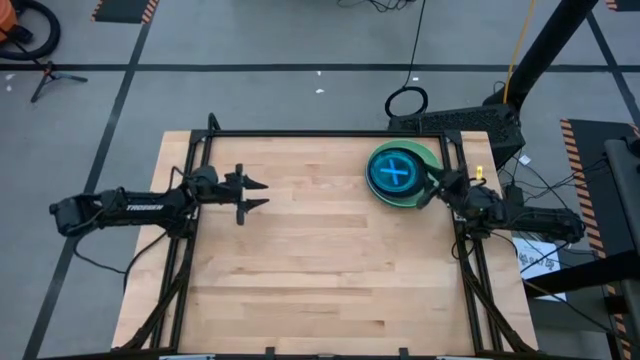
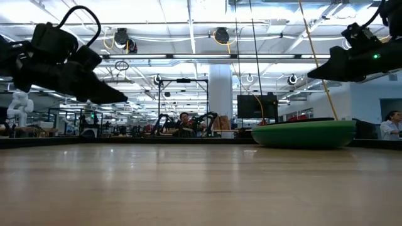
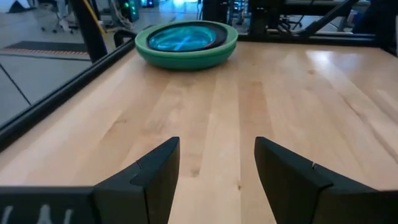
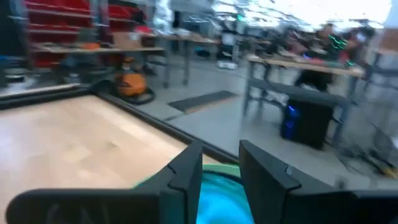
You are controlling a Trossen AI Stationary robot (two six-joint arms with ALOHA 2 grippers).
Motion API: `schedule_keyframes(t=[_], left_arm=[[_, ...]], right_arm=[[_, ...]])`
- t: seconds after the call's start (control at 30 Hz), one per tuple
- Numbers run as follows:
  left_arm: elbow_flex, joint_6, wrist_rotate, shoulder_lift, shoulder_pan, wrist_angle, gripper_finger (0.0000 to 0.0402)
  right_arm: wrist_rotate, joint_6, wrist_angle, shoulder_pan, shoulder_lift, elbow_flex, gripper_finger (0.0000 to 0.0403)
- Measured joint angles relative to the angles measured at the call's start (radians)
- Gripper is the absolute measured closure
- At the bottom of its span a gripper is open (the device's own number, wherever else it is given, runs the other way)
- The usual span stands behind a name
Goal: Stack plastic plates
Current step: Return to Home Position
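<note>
At the edge of the stack, your right gripper (image 1: 436, 189) hangs well above it, its fingers slightly apart with nothing between them. You can pull it back without lifting first, as the fingertips are well clear above the rim of the pile, which sits close to the black frame rail (image 1: 452, 160) at the table's corner. Just withdraw. Your left gripper (image 1: 258, 194) waits well apart over the bare pale wooden table (image 1: 320, 270), fingers spread and empty. The large round mint green plastic plate (image 1: 402, 204) serves as the bottom dish. Nested in it you see a dark plate rim (image 3: 221, 38) and, on top, the small translucent cyan-blue plate (image 1: 395, 172). How many plates lie hidden between them cannot be told.
</note>
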Motion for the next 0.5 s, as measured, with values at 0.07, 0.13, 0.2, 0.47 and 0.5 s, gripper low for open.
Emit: schedule_keyframes(t=[0.07, 0.13, 0.2, 0.47, 0.5], left_arm=[[-0.005, 0.001, 0.001, 0.0, 0.012, 0.005, 0.0188], [-0.011, 0.002, 0.003, 0.0, 0.024, 0.005, 0.0188], [-0.018, 0.006, 0.017, 0.0, 0.036, 0.005, 0.0188], [-0.02, 0.001, 0.101, 0.0, 0.061, 0.0, 0.0188], [-0.02, 0.001, 0.101, 0.0, 0.061, -0.002, 0.0188]], right_arm=[[-0.019, -0.027, 0.038, 0.0, 0.011, -0.012, 0.0305], [-0.034, -0.06, 0.071, 0.0, 0.019, -0.023, 0.0305], [-0.038, -0.088, 0.114, 0.0, 0.031, -0.04, 0.0305], [-0.093, -0.113, 0.134, 0.001, 0.073, -0.047, 0.0305], [-0.092, -0.119, 0.134, 0.001, 0.076, -0.047, 0.0305]])
